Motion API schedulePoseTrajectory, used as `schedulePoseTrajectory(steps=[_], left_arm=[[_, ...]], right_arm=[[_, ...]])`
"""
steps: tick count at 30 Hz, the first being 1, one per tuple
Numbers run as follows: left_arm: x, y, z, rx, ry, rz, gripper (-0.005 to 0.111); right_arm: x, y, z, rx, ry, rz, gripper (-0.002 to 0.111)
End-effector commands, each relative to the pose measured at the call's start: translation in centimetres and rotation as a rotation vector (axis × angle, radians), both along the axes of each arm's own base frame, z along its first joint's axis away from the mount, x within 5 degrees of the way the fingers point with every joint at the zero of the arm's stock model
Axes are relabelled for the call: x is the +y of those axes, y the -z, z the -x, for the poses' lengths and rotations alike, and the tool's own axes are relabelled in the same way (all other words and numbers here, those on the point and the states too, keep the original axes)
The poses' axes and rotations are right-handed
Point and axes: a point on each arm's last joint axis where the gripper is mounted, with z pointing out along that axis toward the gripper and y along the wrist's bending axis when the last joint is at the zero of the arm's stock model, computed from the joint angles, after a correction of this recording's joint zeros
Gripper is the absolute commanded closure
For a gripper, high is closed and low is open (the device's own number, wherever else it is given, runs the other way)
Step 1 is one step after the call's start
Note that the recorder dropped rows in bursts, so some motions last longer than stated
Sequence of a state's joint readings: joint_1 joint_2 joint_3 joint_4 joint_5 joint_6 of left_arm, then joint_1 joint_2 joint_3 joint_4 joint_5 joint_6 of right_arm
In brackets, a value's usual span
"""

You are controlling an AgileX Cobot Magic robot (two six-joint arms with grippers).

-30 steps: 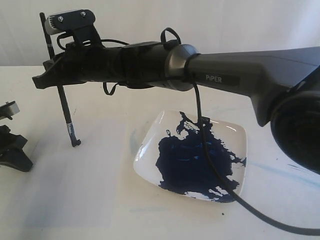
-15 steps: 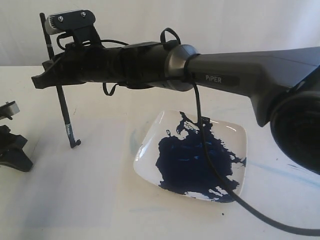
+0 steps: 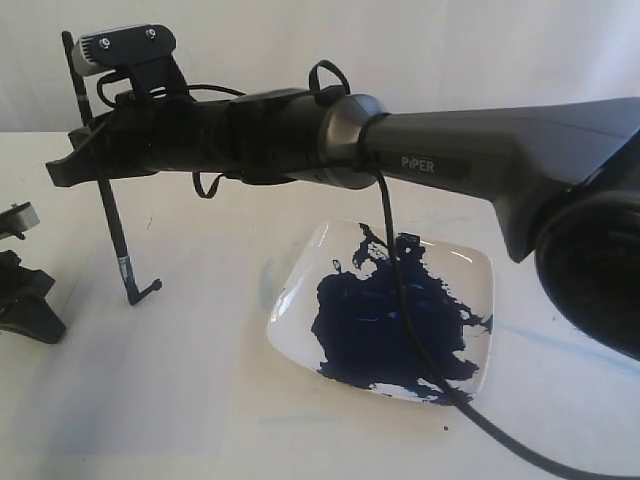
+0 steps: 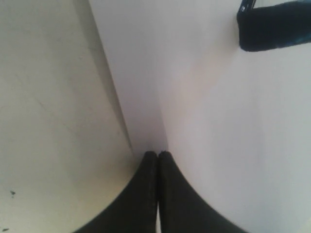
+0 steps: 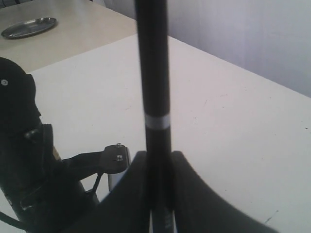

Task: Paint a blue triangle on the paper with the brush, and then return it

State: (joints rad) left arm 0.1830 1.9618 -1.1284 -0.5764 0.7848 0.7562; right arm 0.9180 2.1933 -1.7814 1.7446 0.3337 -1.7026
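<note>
My right gripper (image 3: 72, 165) reaches across to the left and is shut on the brush (image 3: 112, 235), a thin black stick with a silver band, held nearly upright. Its tip (image 3: 134, 298) rests on the surface with a short dark-blue painted line running from it up to the right. In the right wrist view the brush handle (image 5: 153, 73) rises from between the closed jaws of the right gripper (image 5: 158, 162). I cannot tell the paper apart from the cream tabletop (image 3: 180, 380). No blue triangle shows. My left gripper (image 4: 157, 154) is shut and empty, low at the left edge (image 3: 22, 290).
A white square dish (image 3: 475, 265) with a dark-blue paint pool (image 3: 385, 320) sits right of the brush, under the right arm and its black cable (image 3: 395, 270). Faint blue smears (image 3: 590, 345) mark the table at the right. A round metal tray (image 5: 29, 27) lies on a farther table.
My right gripper has shifted left with the brush. The tip has slid left along the surface, making the painted line to its right longer. The left gripper has not moved.
</note>
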Motion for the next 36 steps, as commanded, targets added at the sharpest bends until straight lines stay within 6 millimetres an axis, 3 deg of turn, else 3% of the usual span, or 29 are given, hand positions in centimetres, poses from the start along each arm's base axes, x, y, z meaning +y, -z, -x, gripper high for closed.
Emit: schedulePoseTrajectory(steps=[1,36], left_arm=[[0.0,0.1,0.1,0.013,0.005,0.015,0.107],[-0.1,0.1,0.1,0.016,0.006,0.017,0.107]], right_arm=[[0.4,0.0,0.6,0.006,-0.020,-0.004,0.108],[1.5,0.0,2.3,0.008,-0.070,-0.008,0.108]])
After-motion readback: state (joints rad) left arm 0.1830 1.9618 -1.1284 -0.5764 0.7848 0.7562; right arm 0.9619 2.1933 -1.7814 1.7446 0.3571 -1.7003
